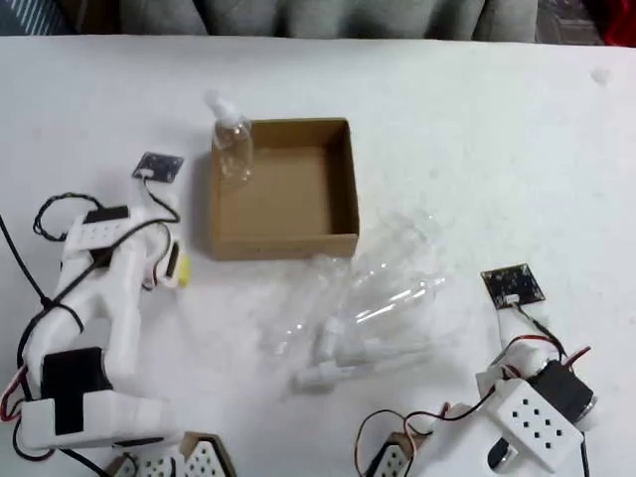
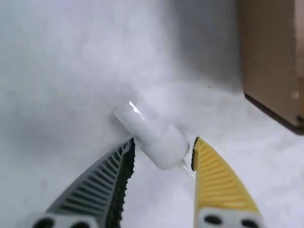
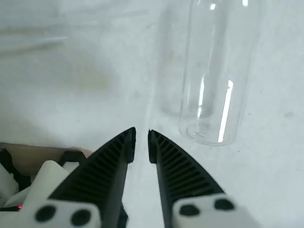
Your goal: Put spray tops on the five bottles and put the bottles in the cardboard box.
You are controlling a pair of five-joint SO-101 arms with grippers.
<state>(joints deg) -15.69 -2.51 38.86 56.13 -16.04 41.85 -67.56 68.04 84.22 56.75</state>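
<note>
The cardboard box (image 1: 283,189) sits open at the table's middle. One clear bottle with a white spray top (image 1: 232,139) stands upright at the box's back left corner. Several clear bottles (image 1: 373,293) lie in a heap in front of the box, with loose white spray tops (image 1: 326,360) beside them. My left gripper (image 2: 163,142) is down at the table left of the box, its grey and yellow fingers against a white spray top (image 2: 152,135) that lies on the table. My right gripper (image 3: 141,135) is nearly shut and empty, just short of a lying clear bottle (image 3: 216,71).
The box's corner (image 2: 270,61) is close to my left gripper. The left arm (image 1: 99,298) stands at the front left, the right arm (image 1: 532,417) at the front right. Wires and small dark boards (image 1: 513,285) hang off both arms.
</note>
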